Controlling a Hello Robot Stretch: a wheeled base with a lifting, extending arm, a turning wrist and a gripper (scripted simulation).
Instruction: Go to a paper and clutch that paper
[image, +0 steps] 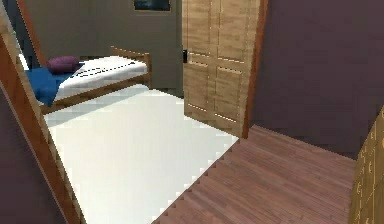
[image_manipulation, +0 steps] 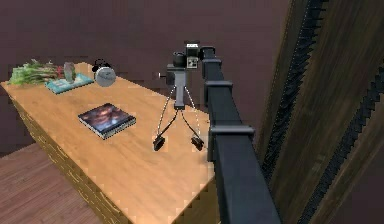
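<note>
A: Gripper (image_manipulation: 178, 143) first: where?
B: Middle of the arm side view, at the far end of the dark arm (image_manipulation: 235, 150), thin fingers (image_manipulation: 158, 143) hanging down over a long wooden table (image_manipulation: 150, 175).
A: Carrying anything?
B: Holds nothing; only bare tabletop behind the fingertips.
A: And the paper?
B: Cannot tell for certain. Two flat candidates on that table. Nearest, a flat rectangle (image_manipulation: 106, 119) with a dark, mottled cover, lying left of the gripper and slightly higher in the frame than the fingertips. Near them but apart, bare wood between. More like a book or magazine by its look.
A: The other?
B: A thin teal sheet (image_manipulation: 70, 87) in the upper left of the frame, well apart from the gripper, beyond the flat rectangle.
A: Around that?
B: A green leafy thing (image_manipulation: 33, 72) at the table's upper left end, a small grey cylinder (image_manipulation: 68, 70) at the teal sheet, a round grey thing (image_manipulation: 104, 72) just right of it. Too small to name further.
A: Forward view?
B: A bedroom. Bed (image: 100, 75) in the upper left, with white sheet, blue blanket (image: 45, 85) and purple pillow (image: 63, 64). Pale floor (image: 140, 140) across the middle. Open panelled wooden door right of upper centre. Dark wood floor (image: 280, 180) at lower right, purple wall (image: 320, 60) above it.
</note>
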